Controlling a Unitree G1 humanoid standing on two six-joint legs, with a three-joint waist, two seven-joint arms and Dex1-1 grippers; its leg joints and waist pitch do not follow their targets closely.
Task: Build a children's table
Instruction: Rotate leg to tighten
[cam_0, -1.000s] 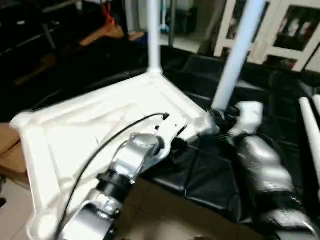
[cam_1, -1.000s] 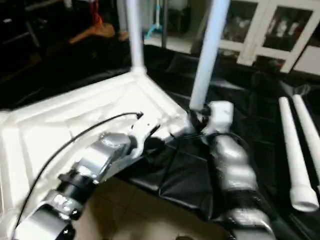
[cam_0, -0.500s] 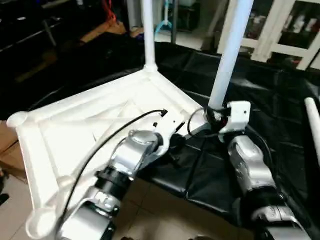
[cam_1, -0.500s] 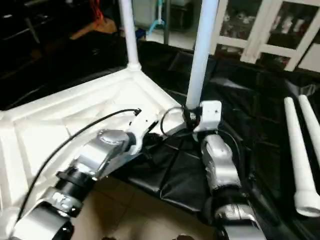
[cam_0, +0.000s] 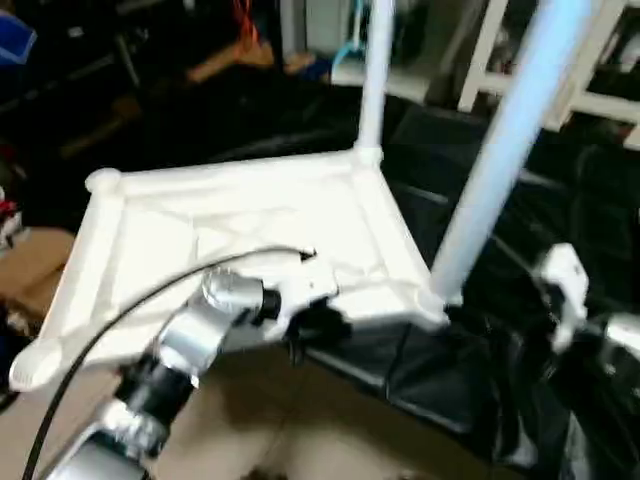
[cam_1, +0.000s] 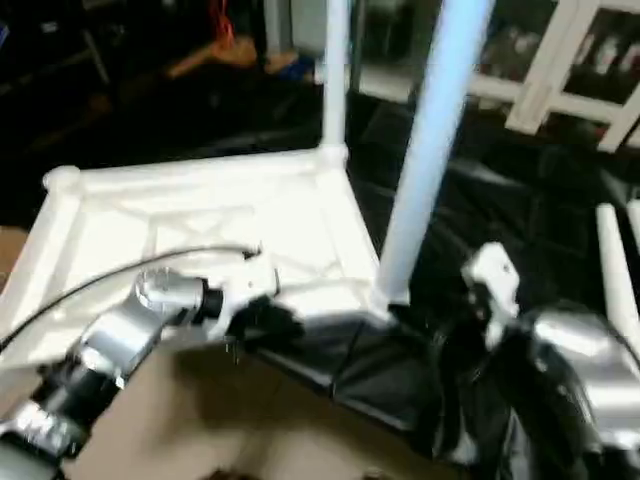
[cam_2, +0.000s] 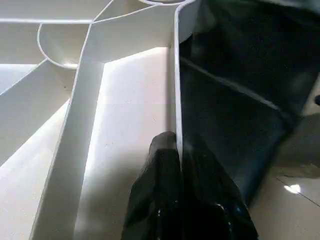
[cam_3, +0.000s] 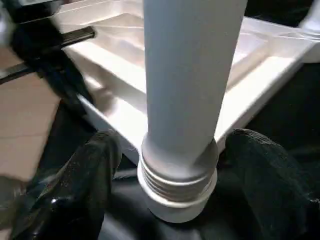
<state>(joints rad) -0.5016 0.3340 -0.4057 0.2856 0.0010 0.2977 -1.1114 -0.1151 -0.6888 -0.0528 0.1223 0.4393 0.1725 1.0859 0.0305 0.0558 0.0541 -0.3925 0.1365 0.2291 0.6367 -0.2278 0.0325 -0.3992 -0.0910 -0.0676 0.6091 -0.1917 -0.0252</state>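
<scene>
The left gripper (cam_2: 179, 150) pinches the near rim of the table top (cam_0: 240, 225), one black finger (cam_2: 160, 165) inside the rim wall and the other outside, closed tight on the thin edge. The top lies upside down, ribs up, on a black sheet (cam_0: 560, 200), its near side overhanging the floor.

At the top's 12 o'clock corner a leg (cam_0: 374, 70) stands upright in its socket. At the 4 o'clock corner a second leg (cam_0: 500, 150) stands tilted.

The right gripper (cam_3: 170, 165) is spread wide around the threaded foot of this second leg (cam_3: 185, 100), a finger (cam_3: 80, 180) on each side, neither pressing the tube.

At 3 o'clock, well apart, a loose leg (cam_1: 615, 280) lies on the sheet.
</scene>
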